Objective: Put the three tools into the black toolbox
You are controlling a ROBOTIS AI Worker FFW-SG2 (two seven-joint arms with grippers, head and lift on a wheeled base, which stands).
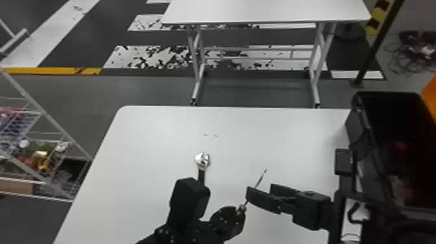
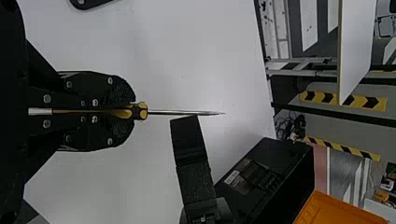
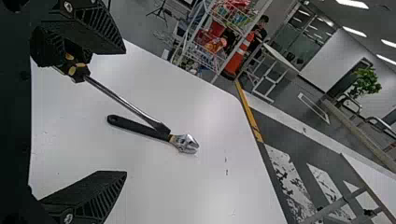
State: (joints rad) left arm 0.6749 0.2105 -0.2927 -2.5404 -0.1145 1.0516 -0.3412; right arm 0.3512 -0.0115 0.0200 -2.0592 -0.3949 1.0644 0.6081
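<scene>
Your left gripper [image 1: 239, 211] is closed on the screwdriver [image 1: 261, 178], its slim metal shank protruding. Your right gripper [image 1: 259, 191] gapes wide and empty near that shank. Ahead-left lies the black-handled, shiny-headed wrench [image 1: 201, 160]; right of both sits the boxy black toolbox [image 1: 355, 129].

Head view, six o'clock: silver-headed, black-handled wrench [image 1: 201, 175], lower end hidden. Three o'clock: rectangular black toolbox [image 1: 362, 121], contents blurred.
</scene>
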